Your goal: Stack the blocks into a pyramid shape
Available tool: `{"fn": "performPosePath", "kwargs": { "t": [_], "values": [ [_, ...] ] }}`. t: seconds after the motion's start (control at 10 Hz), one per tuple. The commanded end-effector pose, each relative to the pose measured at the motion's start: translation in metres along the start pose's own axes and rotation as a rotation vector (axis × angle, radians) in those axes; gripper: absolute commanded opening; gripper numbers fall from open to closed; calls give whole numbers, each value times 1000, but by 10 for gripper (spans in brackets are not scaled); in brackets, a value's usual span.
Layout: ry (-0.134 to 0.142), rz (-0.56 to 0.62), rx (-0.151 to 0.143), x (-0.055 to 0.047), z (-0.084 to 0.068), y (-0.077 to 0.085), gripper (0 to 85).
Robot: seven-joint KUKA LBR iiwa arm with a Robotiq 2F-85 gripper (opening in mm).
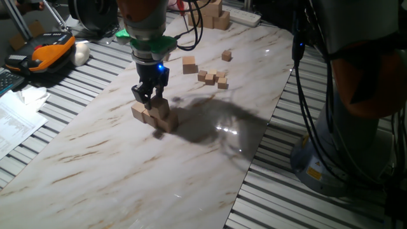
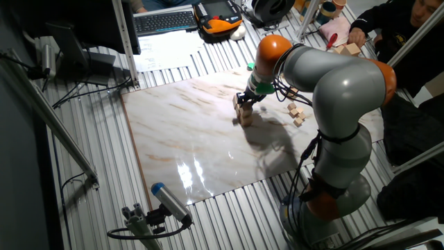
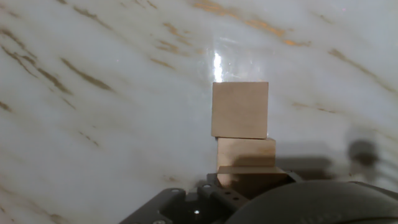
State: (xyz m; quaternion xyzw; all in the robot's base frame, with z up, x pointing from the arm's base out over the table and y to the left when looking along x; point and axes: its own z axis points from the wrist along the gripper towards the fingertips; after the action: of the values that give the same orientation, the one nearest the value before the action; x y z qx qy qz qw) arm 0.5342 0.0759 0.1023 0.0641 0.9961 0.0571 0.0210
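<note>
Several light-tan wooden blocks [image 1: 164, 121] stand close together in a short row with at least one on top, left of the middle of the marble board; they also show in the other fixed view [image 2: 245, 117]. My gripper [image 1: 151, 98] points straight down right over this group, its fingers reaching the upper block; it also shows in the other fixed view [image 2: 243, 102]. The fingers grip the upper block. The hand view shows three blocks [image 3: 240, 110] in a line leading away from the hand; the nearest is partly covered by the hand's dark body.
One loose tan cube [image 1: 189, 64] and another [image 1: 226, 56] lie further back on the marble board [image 1: 95, 165]. Several small cubes [image 1: 212, 79] are scattered beside them. A pile of bigger pale blocks [image 1: 213, 16] is at the back. Ribbed metal table surrounds the board.
</note>
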Motion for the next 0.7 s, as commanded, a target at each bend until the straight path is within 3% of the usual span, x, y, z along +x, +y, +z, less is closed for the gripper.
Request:
{"fn": "performPosePath", "kwargs": {
  "t": [0.0,0.1,0.2,0.6],
  "values": [
    [-5,10,3,0,-1,2,0],
    [-13,12,16,0,-1,3,0],
    [-27,20,19,1,-1,4,170],
    [-55,9,28,1,-1,3,170]
  ]
}}
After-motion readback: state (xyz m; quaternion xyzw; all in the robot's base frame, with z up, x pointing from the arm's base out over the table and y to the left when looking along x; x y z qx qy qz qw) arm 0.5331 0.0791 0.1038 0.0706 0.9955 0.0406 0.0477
